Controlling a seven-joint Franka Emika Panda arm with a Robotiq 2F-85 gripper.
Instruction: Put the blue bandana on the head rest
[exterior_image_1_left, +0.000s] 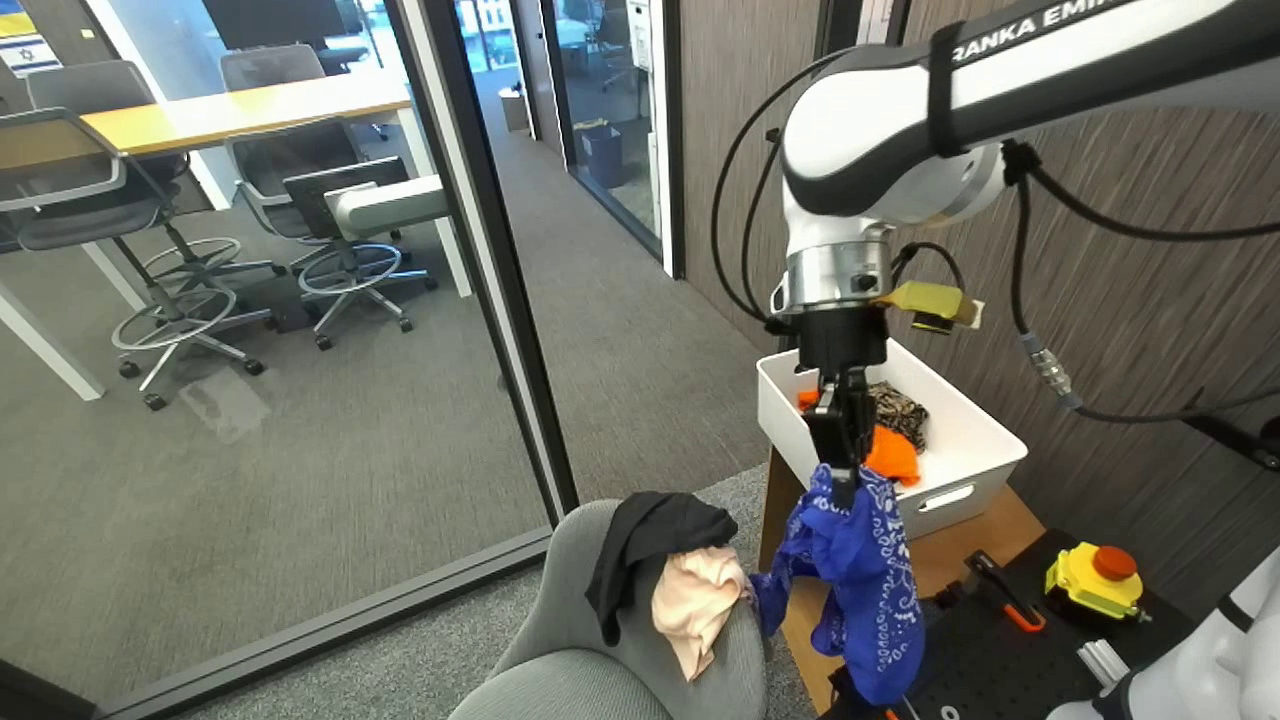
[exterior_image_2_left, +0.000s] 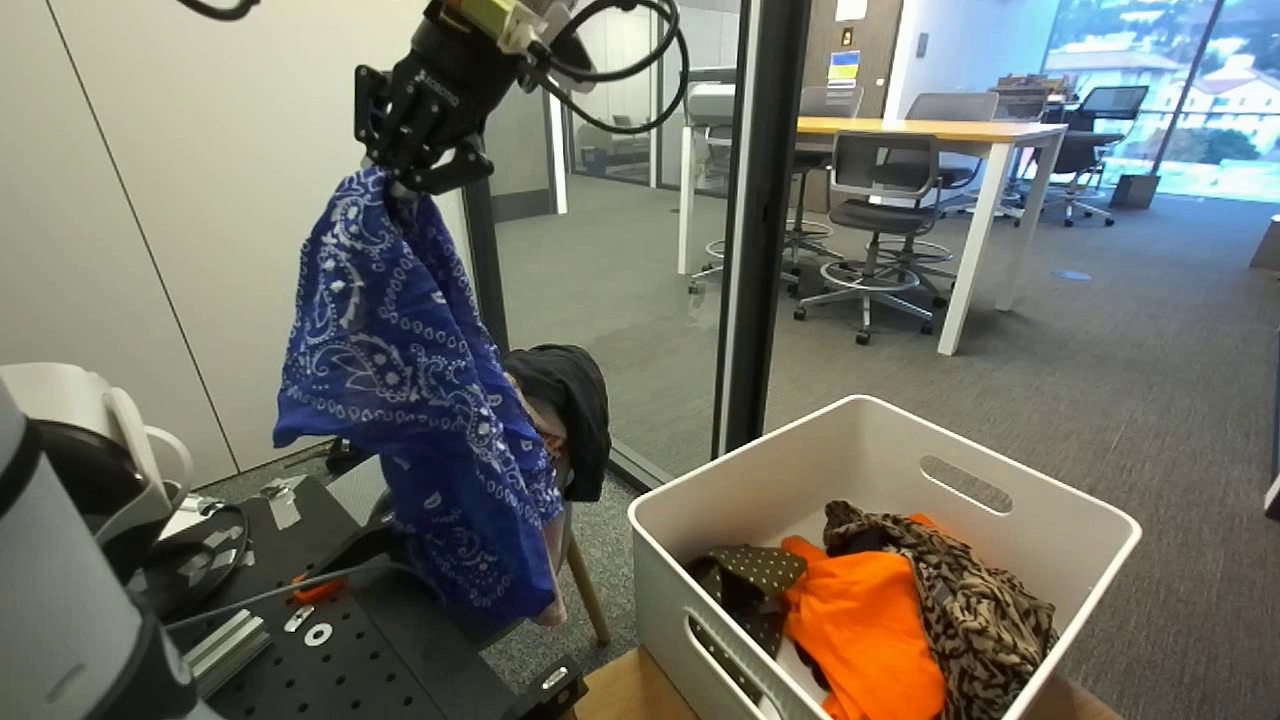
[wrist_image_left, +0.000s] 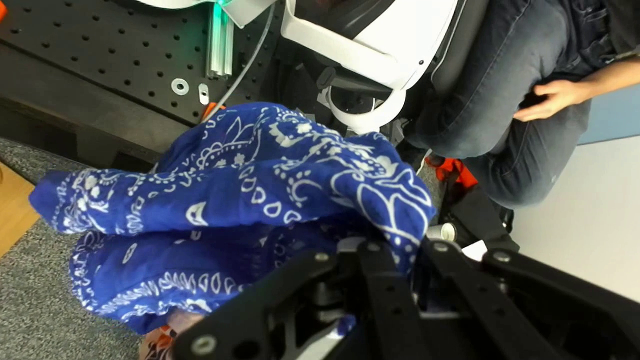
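Blue paisley-printed, cotton-like bandana (exterior_image_2_left: 420, 400) hangs beside the grey upholstered chair back (exterior_image_1_left: 575, 575)

The step in hand looks to be the carry: the bandana is up in the air, not yet laid down. The black two-fingered gripper (exterior_image_1_left: 845, 488) is drawn together in a tight pinch on one bunched bit of it; the rest dangles beneath. I take the curved top of that chair back for the head rest (exterior_image_1_left: 582, 523). From here I can't tell whether the bandana's nearest corner touches it or merely hangs in front.

What's wanted next, I'd say, is a move across and then down, so the folds straddle the top edge before the grip loosens.

The weave looks thin and limp, falling in soft pleats with white teardrops along the borders. Over the chair back lie a matte black cloth (exterior_image_1_left: 665, 525) and a peach cloth (exterior_image_1_left: 695, 600), silkier by its sheen. Nearby, a white, round-cornered plastic bin (exterior_image_2_left: 660, 585) with slot handles holds a bright orange cloth (exterior_image_2_left: 865, 620), smooth and slumped, and a crinkled brown-and-black patterned cloth (exterior_image_2_left: 975, 600).
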